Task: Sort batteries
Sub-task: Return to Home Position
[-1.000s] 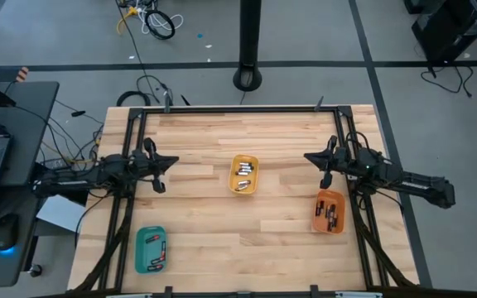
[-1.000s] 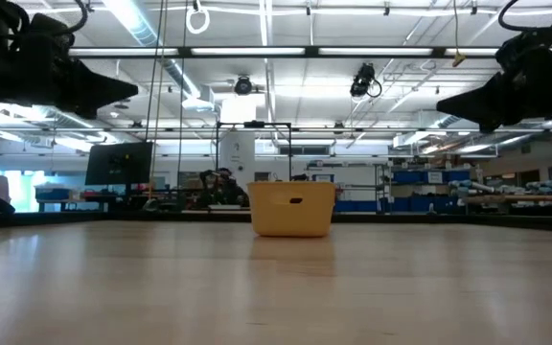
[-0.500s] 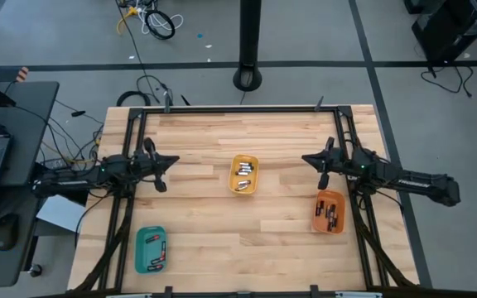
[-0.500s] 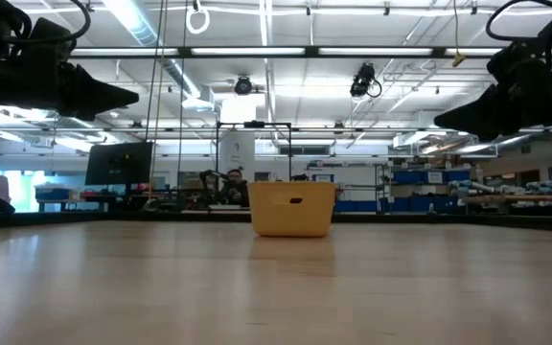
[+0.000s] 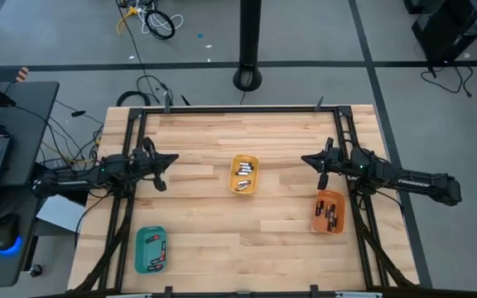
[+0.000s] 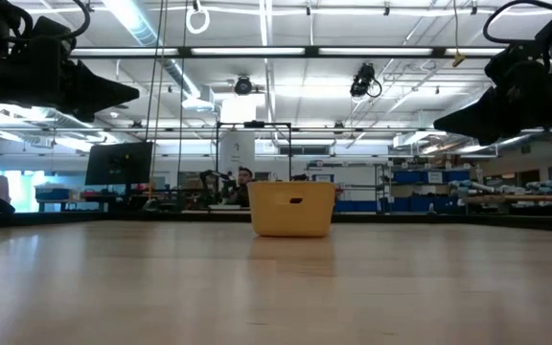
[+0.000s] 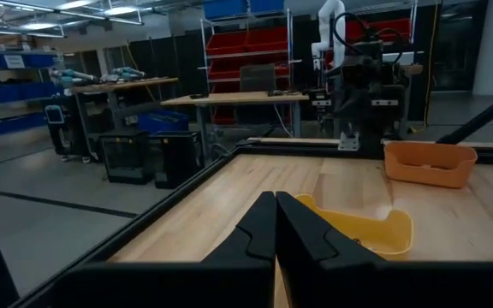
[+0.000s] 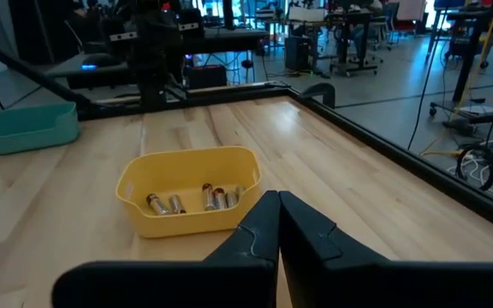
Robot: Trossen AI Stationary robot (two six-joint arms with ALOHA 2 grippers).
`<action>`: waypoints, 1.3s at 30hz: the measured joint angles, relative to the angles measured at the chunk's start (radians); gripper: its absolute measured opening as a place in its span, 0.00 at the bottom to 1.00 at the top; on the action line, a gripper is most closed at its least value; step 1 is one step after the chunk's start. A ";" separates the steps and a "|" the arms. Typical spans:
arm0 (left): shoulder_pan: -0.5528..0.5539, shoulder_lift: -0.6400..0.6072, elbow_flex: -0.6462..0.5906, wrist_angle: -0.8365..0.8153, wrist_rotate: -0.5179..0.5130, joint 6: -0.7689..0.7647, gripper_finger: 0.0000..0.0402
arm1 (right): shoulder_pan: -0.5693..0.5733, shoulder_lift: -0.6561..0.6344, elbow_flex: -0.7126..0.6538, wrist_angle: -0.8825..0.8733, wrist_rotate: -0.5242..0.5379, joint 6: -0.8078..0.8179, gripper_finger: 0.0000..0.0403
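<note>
The batteries lie in a yellow tray at the table's middle. In the right wrist view they show as small silvery cells with reddish ends. More cells lie in the orange tray at the right edge and in the teal tray at the near left. My left gripper hovers shut to the left of the yellow tray, and its fingertips point at that tray. My right gripper hovers shut on the tray's right side, likewise pointing at it. Neither touches anything.
Bare wooden tabletop stretches between the three trays. A black frame rail runs along the far edge, and rails run down both sides. In the low view the yellow tray stands alone at mid-table, and a person sits in the room behind it.
My right gripper has sunk a little and edged slightly toward the yellow tray, still shut. The left arm has kept still and no tray has moved.
</note>
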State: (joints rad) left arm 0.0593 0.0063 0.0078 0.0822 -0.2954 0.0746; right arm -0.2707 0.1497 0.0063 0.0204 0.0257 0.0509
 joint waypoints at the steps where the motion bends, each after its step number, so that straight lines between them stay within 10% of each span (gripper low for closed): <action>1: 0.000 0.000 0.000 0.000 0.000 0.000 0.03 | 0.000 0.000 0.000 0.000 0.000 -0.001 0.04; 39: -0.015 0.000 0.000 0.002 0.003 0.000 0.03 | 0.000 0.000 0.000 0.000 0.000 -0.001 0.07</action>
State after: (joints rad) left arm 0.0441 0.0063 0.0074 0.0839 -0.2928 0.0742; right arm -0.2707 0.1497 0.0063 0.0208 0.0257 0.0498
